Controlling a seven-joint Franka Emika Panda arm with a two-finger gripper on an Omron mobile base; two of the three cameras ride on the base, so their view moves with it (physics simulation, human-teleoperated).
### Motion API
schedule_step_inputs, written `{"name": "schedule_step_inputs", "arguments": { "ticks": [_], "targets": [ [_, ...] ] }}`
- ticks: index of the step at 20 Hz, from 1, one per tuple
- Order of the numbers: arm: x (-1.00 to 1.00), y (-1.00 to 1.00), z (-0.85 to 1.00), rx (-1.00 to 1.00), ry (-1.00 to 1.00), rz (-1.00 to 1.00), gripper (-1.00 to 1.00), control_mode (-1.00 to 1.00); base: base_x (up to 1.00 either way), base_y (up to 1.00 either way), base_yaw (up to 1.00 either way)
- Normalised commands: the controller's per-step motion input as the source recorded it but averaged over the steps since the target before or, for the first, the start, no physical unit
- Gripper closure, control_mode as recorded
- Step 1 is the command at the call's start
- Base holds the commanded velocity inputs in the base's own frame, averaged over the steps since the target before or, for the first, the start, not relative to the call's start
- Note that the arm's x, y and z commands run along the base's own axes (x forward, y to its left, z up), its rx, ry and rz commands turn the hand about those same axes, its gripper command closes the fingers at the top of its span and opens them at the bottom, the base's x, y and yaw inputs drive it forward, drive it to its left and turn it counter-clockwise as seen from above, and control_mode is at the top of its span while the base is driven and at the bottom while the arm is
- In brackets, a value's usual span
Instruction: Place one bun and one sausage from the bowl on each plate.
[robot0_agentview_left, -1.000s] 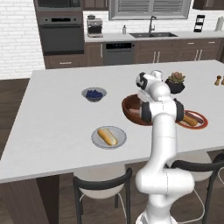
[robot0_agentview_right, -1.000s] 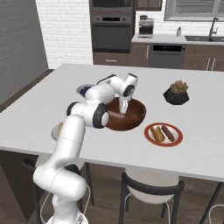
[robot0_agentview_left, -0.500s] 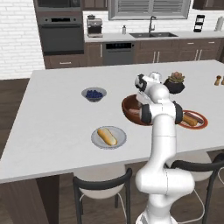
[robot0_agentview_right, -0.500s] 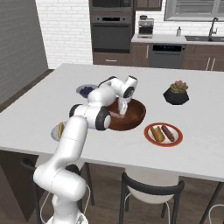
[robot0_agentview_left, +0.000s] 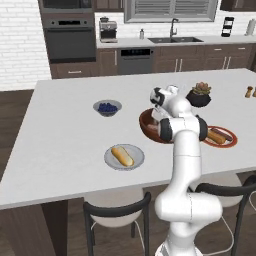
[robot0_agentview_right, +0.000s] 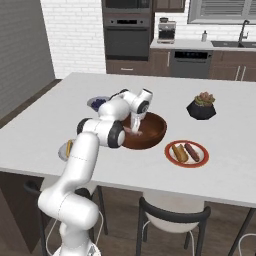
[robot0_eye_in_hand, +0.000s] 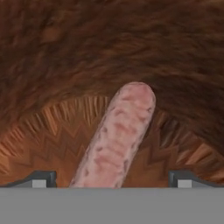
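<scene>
I see a wide white island (robot0_agentview_left: 65, 145) in front of me, with dark-backed stools (robot0_agentview_left: 117, 207) tucked under its near edge. The floor (robot0_agentview_left: 15, 107) is dark wood. Along the far wall runs a row of dark brown cabinets (robot0_agentview_left: 175, 59) under a pale counter (robot0_agentview_left: 150, 42), with a sink and tap (robot0_agentview_left: 173, 34) below a shuttered window (robot0_agentview_left: 170, 9). A dishwasher (robot0_agentview_left: 135, 61) sits in the cabinets. To the left stands a black wall oven (robot0_agentview_left: 68, 40), and the wall (robot0_agentview_left: 20, 40) beside it is white brick. A coffee machine (robot0_agentview_left: 106, 30) rests on the counter. From the right camera I see a grey wall (robot0_agentview_right: 22, 50) on the left side. Light is even and soft.
</scene>
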Motion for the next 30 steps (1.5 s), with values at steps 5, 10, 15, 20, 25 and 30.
{"name": "schedule_step_inputs", "arguments": {
  "ticks": [5, 10, 15, 20, 25, 30],
  "targets": [
    [-0.01, 0.00, -0.23, 0.00, -0.10, 0.00, -1.00, -1.00, 0.00, 0.00, 0.00],
    [0.00, 0.01, -0.16, 0.00, -0.11, -0.01, 1.00, -1.00, 0.00, 0.00, 0.00],
    [0.00, 0.00, 0.00, 0.00, 0.00, 0.00, 1.00, -1.00, 0.00, 0.00, 0.00],
    [-0.06, 0.00, 0.18, 0.00, 0.00, -0.03, 1.00, -1.00, 0.00, 0.00, 0.00],
    [-0.25, 0.00, 0.81, 0.00, 0.00, -0.13, 1.00, -1.00, 0.00, 0.00, 0.00],
    [-0.78, 0.37, 0.49, -0.03, 0.02, -0.23, 1.00, -1.00, 0.00, 0.00, 0.00]
  ]
}}
